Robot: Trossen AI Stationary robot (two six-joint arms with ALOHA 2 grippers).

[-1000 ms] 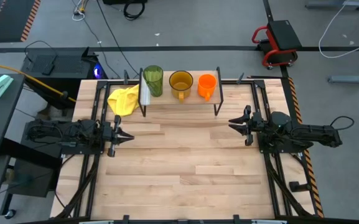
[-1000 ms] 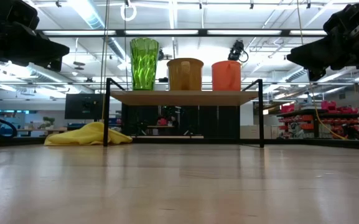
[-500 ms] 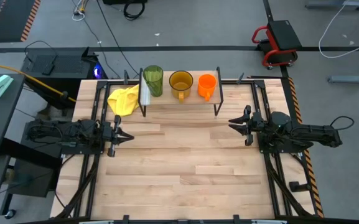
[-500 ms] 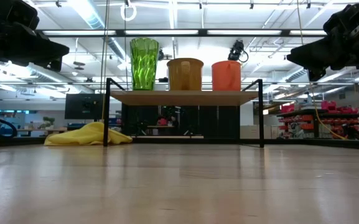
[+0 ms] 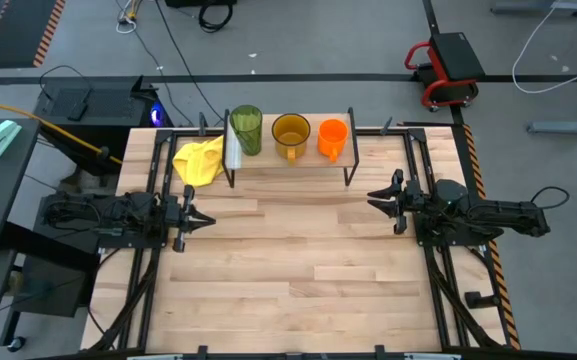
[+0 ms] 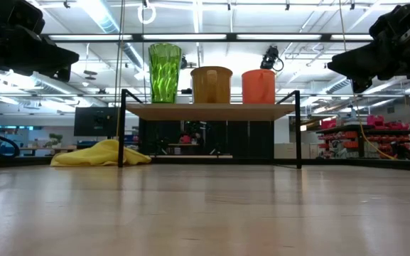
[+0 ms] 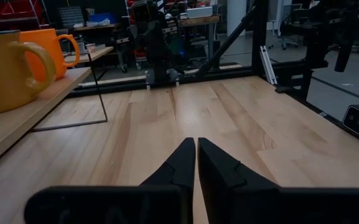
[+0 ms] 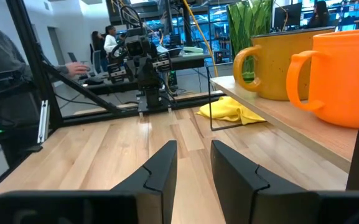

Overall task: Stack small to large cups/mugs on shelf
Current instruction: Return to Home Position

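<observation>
Three vessels stand in a row on the shelf (image 5: 288, 152) by their bases: the green tumbler (image 5: 246, 129) on the left, the yellow-brown mug (image 5: 291, 133) in the middle, the orange mug (image 5: 332, 137) on the right. The low view shows the tumbler (image 6: 164, 72), the yellow-brown mug (image 6: 211, 84) and the orange mug (image 6: 259, 86) upright on the wooden top (image 6: 209, 110). My left gripper (image 5: 207, 218) hovers shut at the table's left side. My right gripper (image 5: 372, 198) hovers open at the right side. Both are apart from the shelf.
A crumpled yellow cloth (image 5: 199, 160) lies on the table beside the shelf's left legs. Bare wooden table (image 5: 298, 270) stretches between the two arms and toward the near edge. People show in the room beyond, in the right wrist view.
</observation>
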